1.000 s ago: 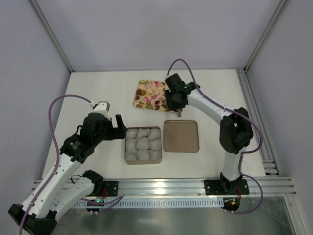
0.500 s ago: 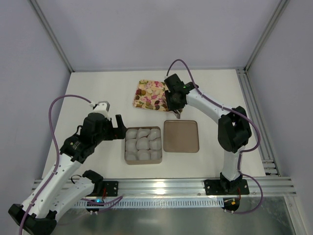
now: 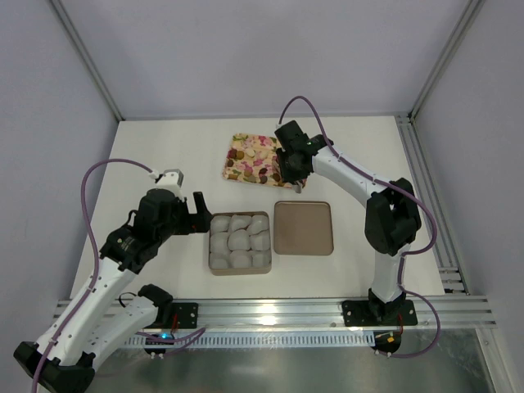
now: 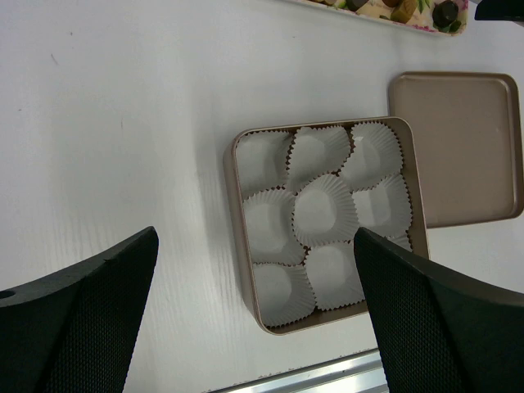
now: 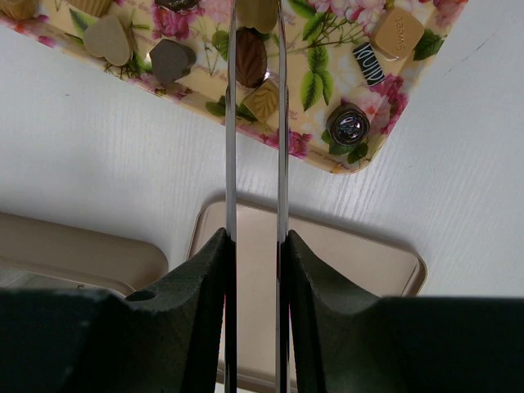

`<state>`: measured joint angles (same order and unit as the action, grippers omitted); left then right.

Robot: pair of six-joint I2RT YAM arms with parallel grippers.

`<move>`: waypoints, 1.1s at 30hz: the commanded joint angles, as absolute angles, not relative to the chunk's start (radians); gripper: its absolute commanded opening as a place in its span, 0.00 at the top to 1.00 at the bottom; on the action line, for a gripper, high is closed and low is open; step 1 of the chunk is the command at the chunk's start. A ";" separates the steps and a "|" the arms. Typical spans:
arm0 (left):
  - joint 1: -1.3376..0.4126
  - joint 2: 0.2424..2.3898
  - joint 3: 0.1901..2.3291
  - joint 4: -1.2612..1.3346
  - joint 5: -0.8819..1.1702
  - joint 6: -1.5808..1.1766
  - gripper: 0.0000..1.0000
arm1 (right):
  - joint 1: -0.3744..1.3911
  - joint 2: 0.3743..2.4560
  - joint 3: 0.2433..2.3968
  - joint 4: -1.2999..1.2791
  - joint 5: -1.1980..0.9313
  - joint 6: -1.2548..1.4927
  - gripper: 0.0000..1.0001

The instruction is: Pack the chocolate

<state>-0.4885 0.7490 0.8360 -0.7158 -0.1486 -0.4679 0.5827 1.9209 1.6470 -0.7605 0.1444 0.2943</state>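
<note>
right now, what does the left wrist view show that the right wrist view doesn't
Only left wrist: the white paper cups, empty, filling the square box. Only right wrist: single chocolates seen clearly on the flowered tray, with the right hand over them. Both: the lid and part of that tray.

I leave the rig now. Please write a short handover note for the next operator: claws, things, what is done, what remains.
Left claw: open, empty, beside the square brown box.
Right claw: thin blades nearly together over the flower-print rectangular tray; whether it grips anything cannot be told.
Small chocolate pieces: all visible ones lie on the tray.
Done: flat brown lid is off, beside the box. White crinkled paper cups in the box are empty.
Left: move every piece into a cup.
</note>
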 commanded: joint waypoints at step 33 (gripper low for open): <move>-0.485 0.716 0.831 -0.709 -0.175 -0.477 0.00 | 0.601 1.613 1.626 -0.841 0.015 0.296 0.70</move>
<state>-0.4885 0.7280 0.8330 -0.7162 -0.1539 -0.4683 0.5854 1.7088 1.6501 -0.8295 0.0662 0.2943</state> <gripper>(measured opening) 0.996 0.335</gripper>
